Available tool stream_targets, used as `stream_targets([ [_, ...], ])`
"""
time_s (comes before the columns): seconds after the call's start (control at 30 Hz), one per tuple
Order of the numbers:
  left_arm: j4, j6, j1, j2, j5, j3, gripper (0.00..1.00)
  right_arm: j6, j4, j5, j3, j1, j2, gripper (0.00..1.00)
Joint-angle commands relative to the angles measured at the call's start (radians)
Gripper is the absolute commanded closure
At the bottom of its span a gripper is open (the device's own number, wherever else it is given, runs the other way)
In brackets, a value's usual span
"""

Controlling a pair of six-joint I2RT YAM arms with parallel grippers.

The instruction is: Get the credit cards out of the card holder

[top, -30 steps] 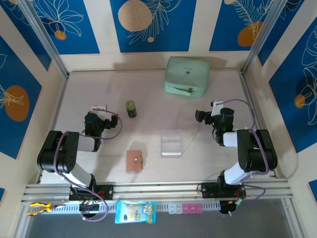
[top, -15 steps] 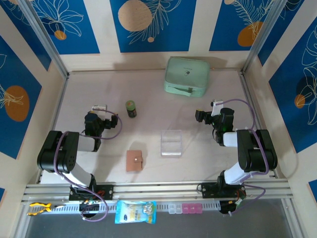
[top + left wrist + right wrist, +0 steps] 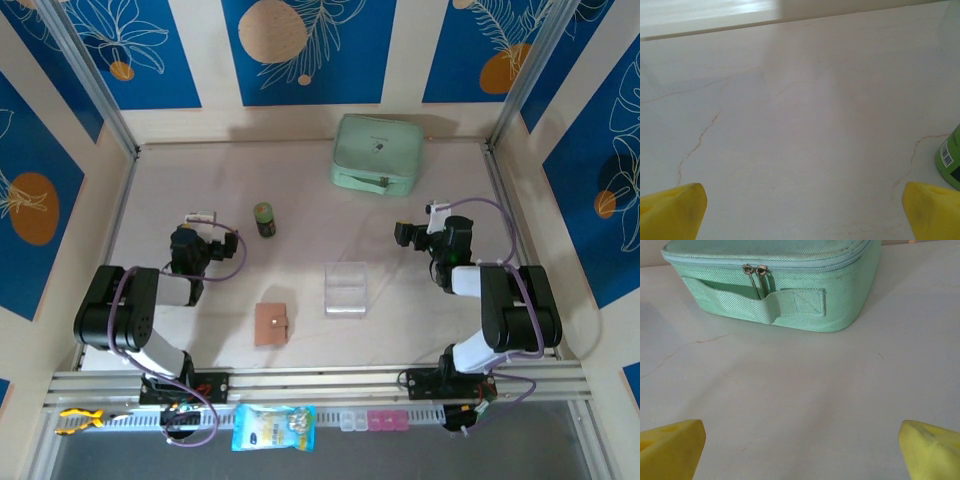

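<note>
You have one small tan-brown leather-like card holder point(image 3: 271, 324) on the counter. It lies folded shut close to the near edge, a little left of the middle, with its snap stud facing up. The credit cards are hidden while it is closed, so you cannot count them.

There is one clear plastic tray point(image 3: 346, 289) near the holder on its right, apart from it and a little farther from the near edge. One mint-green zipped fabric case point(image 3: 377, 153) sits by the far edge, right of the middle. One small green cylindrical can point(image 3: 264, 219) stands upright left of the middle, well apart from the holder.

Your left arm point(image 3: 125, 312) is folded back by the left edge, with its wrist reaching toward the far edge. The left fingers point(image 3: 675, 210) are yellow and stand wide apart over bare counter, holding nothing. The green can shows at the right border of the left wrist view.

Your right arm point(image 3: 510, 312) is folded the same way by the right edge. The right fingers point(image 3: 670, 447) are also spread wide and hold nothing. They face the handle and zip pulls of the mint-green case across a stretch of bare counter.

Compared with a second ago, nothing has moved. Both arms keep the same folded pose, the fingers stay spread, and the holder, tray, case and can lie where they were.
</note>
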Motion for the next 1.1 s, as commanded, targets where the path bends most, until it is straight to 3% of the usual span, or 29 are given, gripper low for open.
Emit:
stream_targets([
  [0.0,-0.066,0.014,0.008,-0.065,0.002,0.025,0.00,-0.001,-0.118,0.018,0.066,0.011,-0.038,0.01],
  [0.27,-0.318,-0.025,-0.002,-0.219,-0.084,0.092,0.00,-0.036,-0.302,0.082,0.143,0.078,-0.124,0.00],
  [0.53,-0.691,-0.156,-0.057,-0.379,-0.118,0.181,0.00,0.087,-0.646,0.079,0.260,0.180,-0.233,0.05],
  [0.63,-0.816,-0.205,-0.091,-0.449,-0.110,0.197,0.00,0.153,-0.768,0.056,0.293,0.226,-0.269,0.08],
  [0.77,-0.949,-0.318,-0.107,-0.513,-0.008,0.223,0.00,0.242,-0.924,-0.007,0.344,0.293,-0.280,0.14],
  [0.9,-1.092,-0.437,-0.146,-0.569,-0.021,0.246,0.00,0.316,-1.066,-0.019,0.391,0.370,-0.274,0.18],
  [1.07,-1.263,-0.585,-0.171,-0.564,0.034,0.291,0.00,0.386,-1.224,-0.028,0.446,0.432,-0.247,0.29],
])
